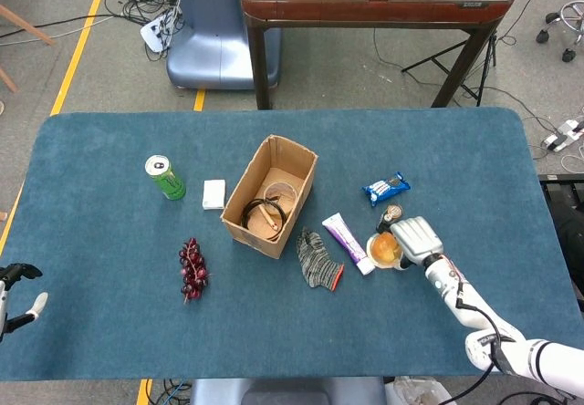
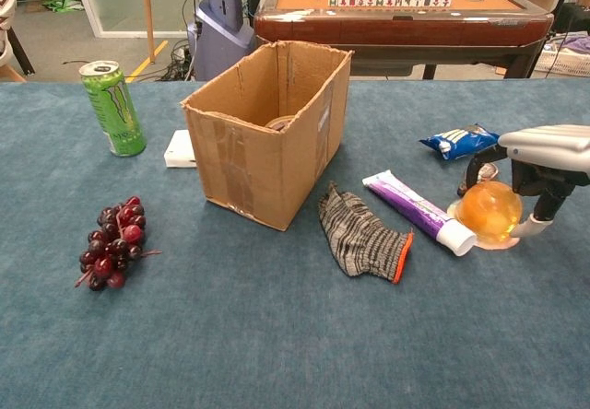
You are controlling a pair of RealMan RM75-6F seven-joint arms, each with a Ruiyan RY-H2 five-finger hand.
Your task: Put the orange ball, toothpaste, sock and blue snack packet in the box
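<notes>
Orange ball (image 2: 489, 210): translucent, glossy amber sphere, sitting on a small pale round base at the right of the blue felt table (image 1: 91, 223). My right hand (image 2: 544, 165) is arched over it, fingers curved down on its far and right sides; I cannot tell from either view whether they touch the ball, so grip is not confirmed.

Left to right, as I see it:
- My left hand (image 1: 14, 286) sits at the table's left edge, holding nothing, fingers apart.
- Green drink can (image 2: 112, 108), metal, upright, tab end up.
- Small white block (image 2: 181, 148), just left of the box.
- Bunch of dark red grapes (image 2: 115, 252), shiny, lying near the front of the table.
- Cardboard box (image 2: 267, 128), brown, open at the top, taped on the near face, edges ragged. Head view shows something round already inside; I cannot identify it.
- Sock (image 2: 359, 234), grey knit with an orange cuff, lying flat and rumpled just right of the box; long axis runs from the box corner toward the front right, cuff end nearest me.
- Toothpaste (image 2: 419, 212), purple and white soft tube, lying flat; long axis diagonal, white cap end pointing front right and just beside the ball's base.
- Blue snack packet (image 2: 458, 141), crinkled foil, flat on the table behind the ball, long axis roughly left to right.
</notes>
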